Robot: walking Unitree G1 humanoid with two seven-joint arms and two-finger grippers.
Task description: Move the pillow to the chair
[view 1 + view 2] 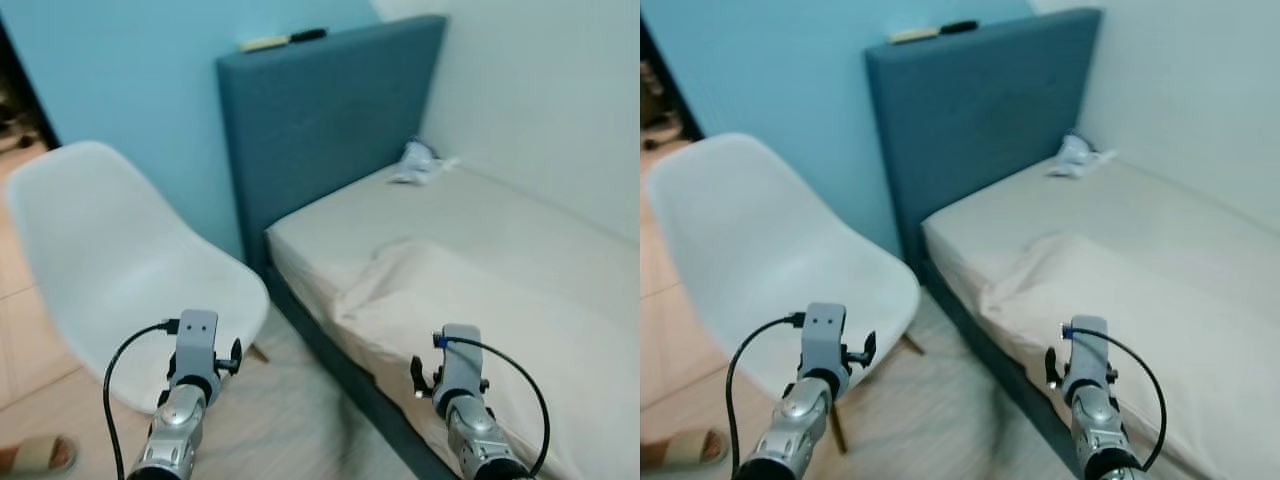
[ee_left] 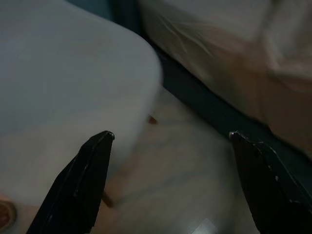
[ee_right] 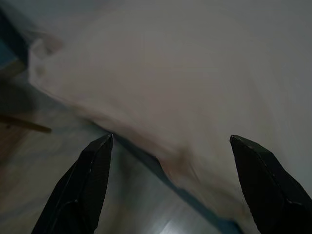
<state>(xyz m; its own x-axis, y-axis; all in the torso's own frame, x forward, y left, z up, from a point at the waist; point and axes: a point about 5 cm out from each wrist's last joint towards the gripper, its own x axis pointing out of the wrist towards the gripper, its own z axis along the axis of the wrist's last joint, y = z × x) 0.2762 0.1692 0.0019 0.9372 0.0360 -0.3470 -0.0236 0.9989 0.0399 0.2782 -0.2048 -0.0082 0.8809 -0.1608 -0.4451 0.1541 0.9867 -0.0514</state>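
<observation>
While I stand at the corner where the chair meets the bed, both of my arms are raised ahead of me and neither carries anything. Furthest to my left, a sandalled foot (image 1: 35, 455) of a person rests on the floor, well clear of my reach. Next comes the white chair (image 1: 120, 270), its seat bare and turned toward me, which I judge suits it as the place to set the load down. My left gripper (image 2: 170, 141) hovers over the front edge of that seat with its jaws wide apart, the floor and one chair leg showing between the fingers; I read this as a waiting pose, not a grasp. Past it rises the blue headboard (image 1: 320, 110), with a dark pen-like thing (image 1: 285, 40) lying on its top edge; I cannot tell more of it. To the right, the bed (image 1: 560, 240) runs along the wall, and the beige pillow (image 1: 470, 300) lies on its near side, one corner hanging toward the bed's edge where I can get at it. My right gripper (image 3: 170, 141) hangs above that near edge with its jaws also wide apart, not touching the fabric. A crumpled pale thing (image 1: 418, 160) sits by the headboard, well apart from the pillow. The pickup is not yet begun.
</observation>
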